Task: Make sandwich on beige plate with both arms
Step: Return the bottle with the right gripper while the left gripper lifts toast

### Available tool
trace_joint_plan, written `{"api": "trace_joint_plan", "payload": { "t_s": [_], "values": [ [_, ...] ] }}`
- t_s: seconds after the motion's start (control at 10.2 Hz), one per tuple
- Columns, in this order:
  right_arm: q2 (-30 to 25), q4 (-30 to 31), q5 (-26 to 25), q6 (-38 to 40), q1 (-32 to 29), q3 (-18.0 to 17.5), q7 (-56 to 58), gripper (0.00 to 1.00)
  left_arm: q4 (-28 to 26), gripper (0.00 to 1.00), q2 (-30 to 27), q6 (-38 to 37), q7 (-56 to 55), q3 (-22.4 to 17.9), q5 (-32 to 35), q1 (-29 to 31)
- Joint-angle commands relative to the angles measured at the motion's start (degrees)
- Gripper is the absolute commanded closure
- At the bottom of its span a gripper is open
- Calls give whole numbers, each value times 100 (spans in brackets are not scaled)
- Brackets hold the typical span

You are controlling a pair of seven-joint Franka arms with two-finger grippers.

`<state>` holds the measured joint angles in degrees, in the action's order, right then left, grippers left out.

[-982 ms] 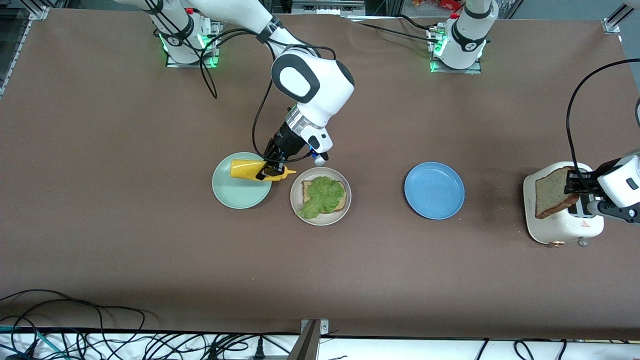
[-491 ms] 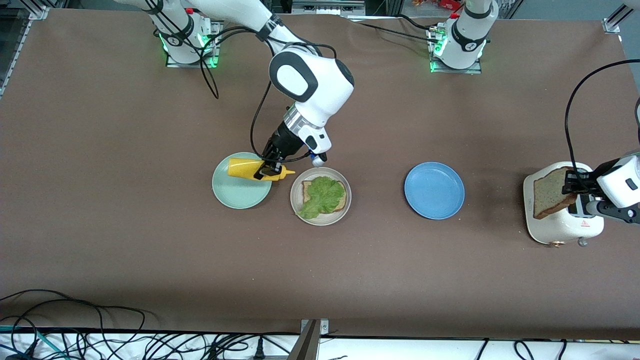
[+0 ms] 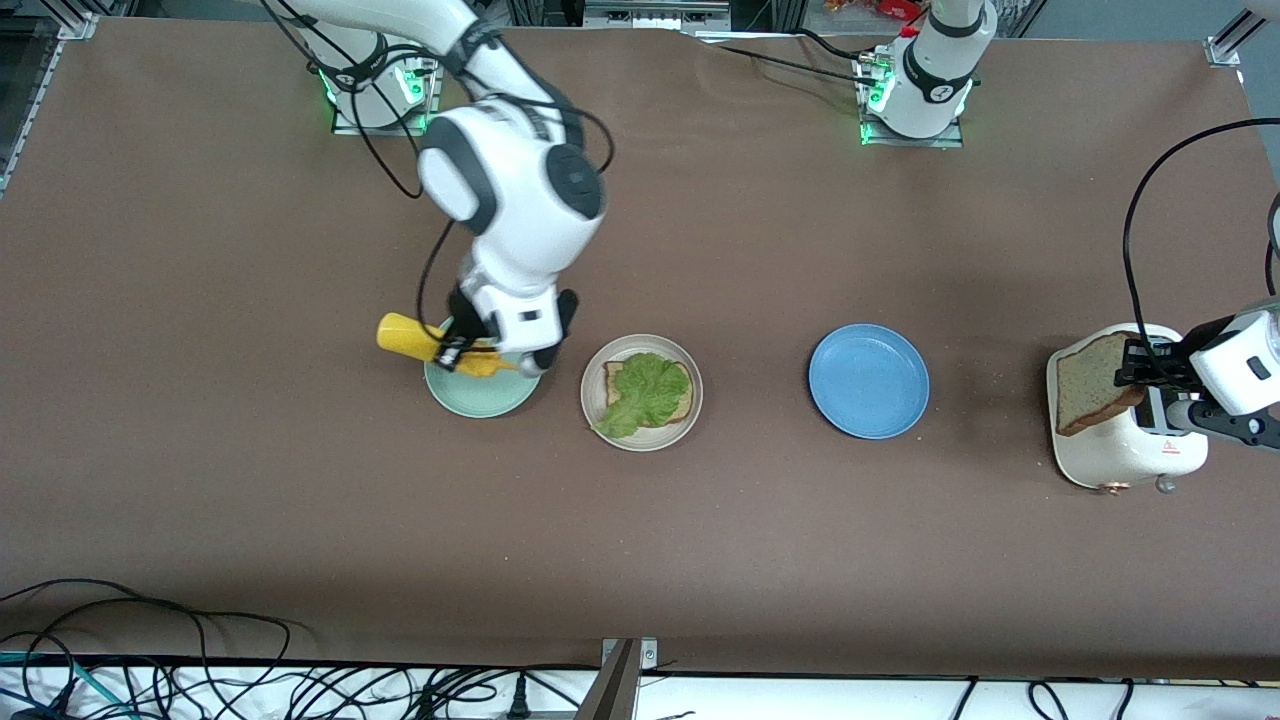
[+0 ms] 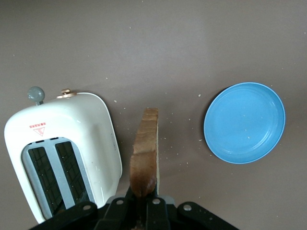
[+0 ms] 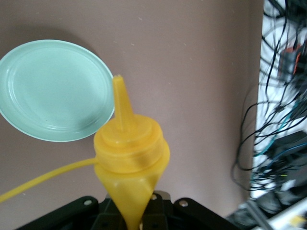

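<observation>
Swung toward its own end of the tabletop, the right claw (image 3: 455, 350) now holds the yellow plastic squeeze bottle (image 3: 420, 341) over the round mint green plate (image 3: 480, 392), clamped on it. Beside that claw, toward the left arm's end, sits the round beige plate (image 3: 641, 440) with one tan bread slice (image 3: 680, 402) under a ruffled green lettuce leaf (image 3: 640, 392). Left claw (image 3: 1128, 365) pinches a second brown-crusted bread slice (image 3: 1085, 380) over the white toaster (image 3: 1110, 458), edging toward the round blue plate (image 3: 868, 381).

Bare table (image 3: 760, 300) between beige plate (image 3: 690, 415) and blue plate (image 3: 868, 381) — toaster (image 3: 1120, 455) crowds the left arm's end.
</observation>
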<state>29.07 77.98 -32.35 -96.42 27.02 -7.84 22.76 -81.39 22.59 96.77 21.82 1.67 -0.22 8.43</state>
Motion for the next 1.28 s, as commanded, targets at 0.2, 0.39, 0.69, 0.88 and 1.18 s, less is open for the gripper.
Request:
{"api": "trace_joint_plan", "payload": {
  "t_s": [0.2,0.39,0.69,0.88,1.18],
  "values": [
    [-569,95,2376,-622,-1424,-60,990,100,27,100,8,-168,76,105,-399,-52],
    [-569,104,3597,-719,-2074,-51,1806,100,1,100,17,-176,59,150,-514,-192],
    [-613,305,5165,-589,-2858,28,3083,100,9,100,175,-264,59,150,-1285,-386],
    [-649,525,5623,-588,-3079,28,3785,100,35,100,376,-273,-80,150,-1953,-561],
    [-657,946,6326,-597,-3238,220,5007,100,79,100,702,-264,-986,141,-2937,-947]
  ]
}}
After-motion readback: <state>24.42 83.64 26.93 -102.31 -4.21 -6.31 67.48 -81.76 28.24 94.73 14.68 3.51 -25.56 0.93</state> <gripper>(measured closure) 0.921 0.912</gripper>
